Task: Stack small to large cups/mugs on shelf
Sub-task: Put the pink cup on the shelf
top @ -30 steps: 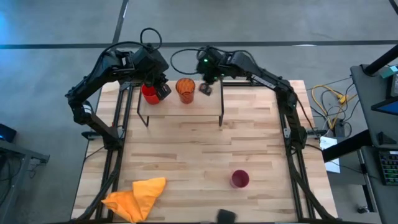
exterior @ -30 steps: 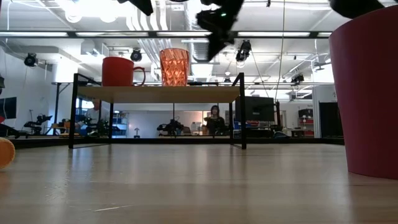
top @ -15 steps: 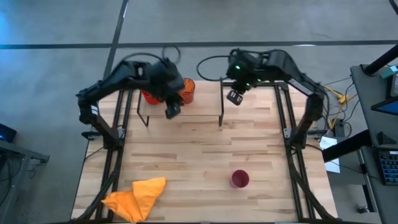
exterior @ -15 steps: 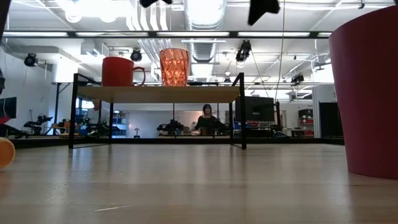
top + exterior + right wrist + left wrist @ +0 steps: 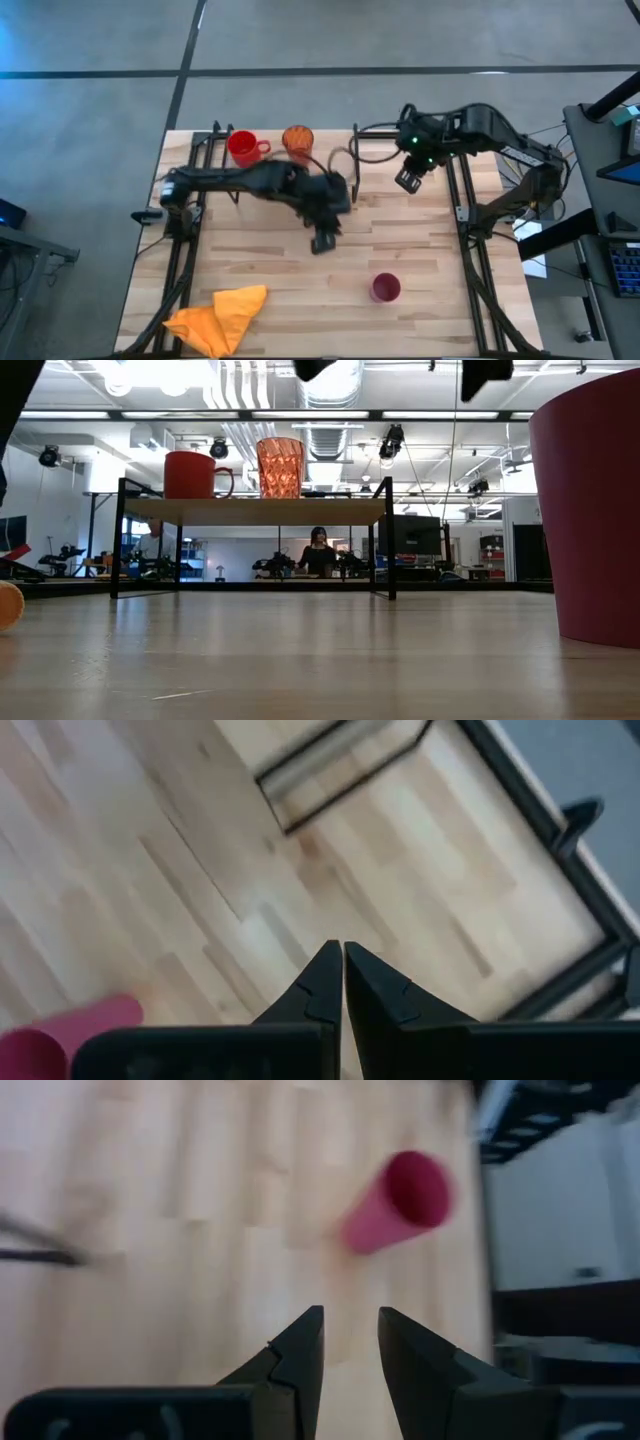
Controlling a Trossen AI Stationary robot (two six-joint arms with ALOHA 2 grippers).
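A red mug (image 5: 242, 147) with a side handle and an orange patterned cup (image 5: 297, 140) stand side by side on the low shelf (image 5: 325, 150) at the far edge; both also show in the low view, the mug (image 5: 190, 475) and the cup (image 5: 280, 468) on the board (image 5: 255, 511). A magenta-pink tumbler (image 5: 385, 288) stands upright on the table at the near right and shows in the left wrist view (image 5: 395, 1200). My left gripper (image 5: 323, 240) is open and empty over mid-table, between shelf and tumbler. My right gripper (image 5: 408, 180) is shut and empty, right of the shelf.
A crumpled yellow-orange cloth (image 5: 220, 315) lies at the table's near left corner. The shelf's black legs (image 5: 356, 190) stand near my left arm. Bare tabletop (image 5: 270, 260) lies between shelf, cloth and tumbler. A person stands far off in the room (image 5: 318, 552).
My left gripper has left the shelf by the red mug and swung toward the table's near and right side, toward the pink tumbler. My right gripper has drawn away from the orange cup toward the table's right edge. The mug and cup stay on the shelf.
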